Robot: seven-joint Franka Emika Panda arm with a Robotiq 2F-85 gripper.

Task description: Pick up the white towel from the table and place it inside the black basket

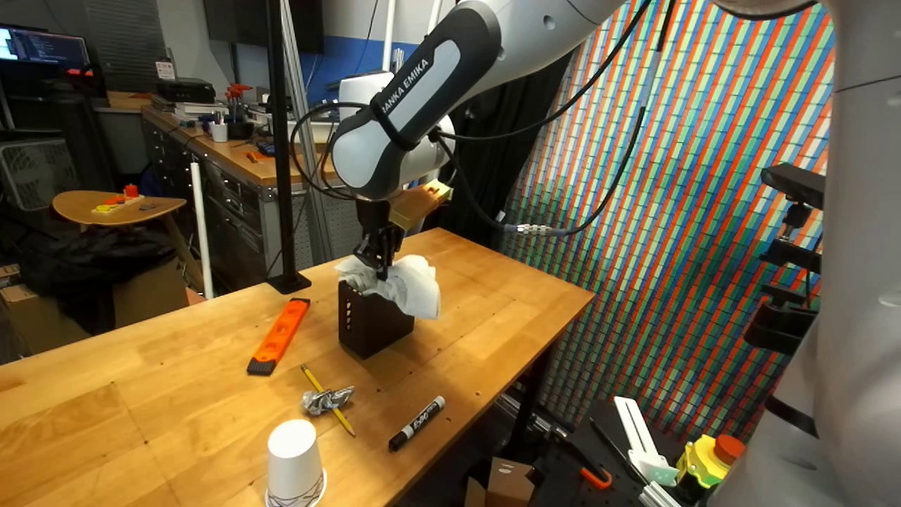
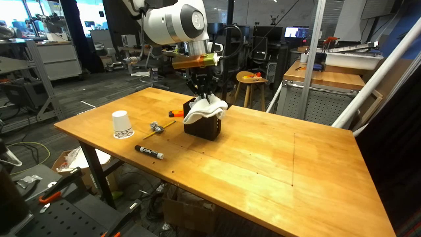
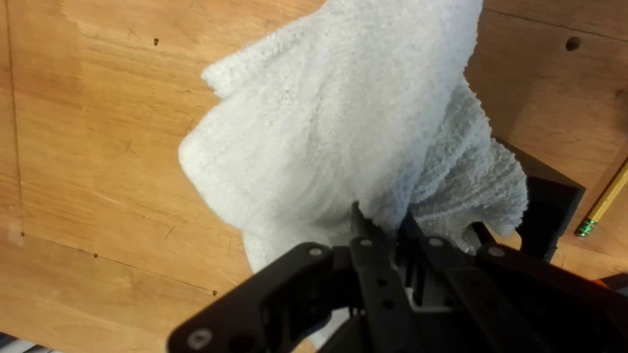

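white towel (image 2: pixel 207 110) hangs over the top and side of the black basket (image 2: pixel 200 131), the jaws clamped on a fold; how much is inside is hidden. light wood worktop (image 2: pixel 263 148) below, dotted with small holes (image 3: pixel 573 43); beyond, a wooden stool (image 1: pixel 81 210). the marker (image 2: pixel 149 152) reads "expo", the arm (image 1: pixel 426 70) "emika". bare wood runs from basket to the end farthest from the cup (image 2: pixel 121 123).

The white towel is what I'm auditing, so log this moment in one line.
grip: jaws shut on white towel; position: over black basket, folds hanging outside; release: not yet; placement: incomplete
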